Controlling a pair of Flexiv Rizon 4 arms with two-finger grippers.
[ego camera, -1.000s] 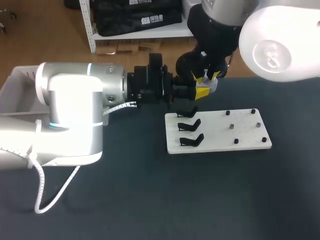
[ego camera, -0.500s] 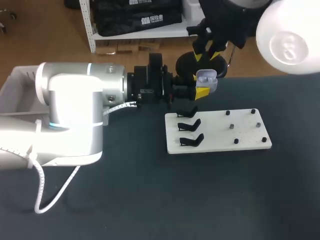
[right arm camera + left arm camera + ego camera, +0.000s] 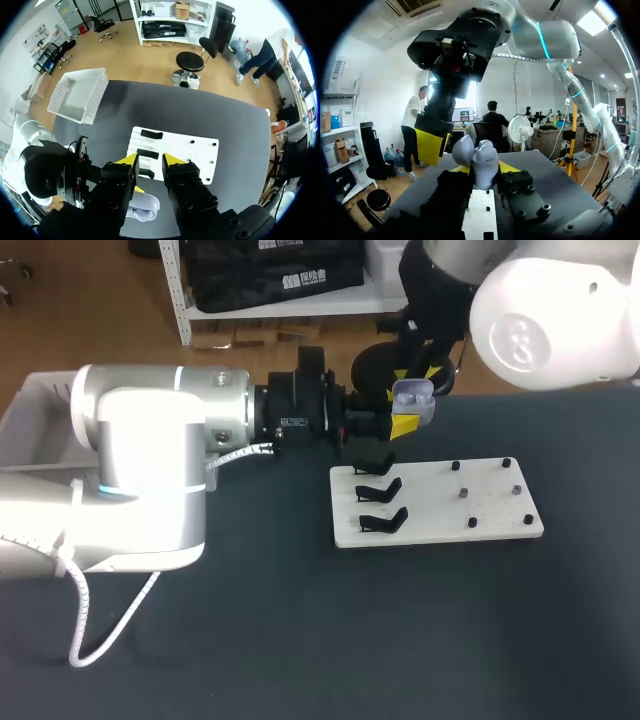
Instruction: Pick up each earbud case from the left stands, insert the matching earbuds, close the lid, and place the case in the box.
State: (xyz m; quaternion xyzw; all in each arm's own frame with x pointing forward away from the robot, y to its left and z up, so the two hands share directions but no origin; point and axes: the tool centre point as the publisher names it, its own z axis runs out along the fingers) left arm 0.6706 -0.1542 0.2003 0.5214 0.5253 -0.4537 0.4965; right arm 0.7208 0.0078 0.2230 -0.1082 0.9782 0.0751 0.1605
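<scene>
The left hand (image 3: 400,423) is clamping the open earbud case (image 3: 413,394) by its base; it's light and slick, I'd guess. The right hand (image 3: 150,161) is hovering, fingers apart.

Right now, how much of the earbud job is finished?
Done: one earbud case is off the black stands, which all look bare. In hand: the left gripper holds it with the lid open, and the open right gripper hovers above. To do: shut the lid and put it in the white box. I can't tell whether earbuds are inside.
</scene>
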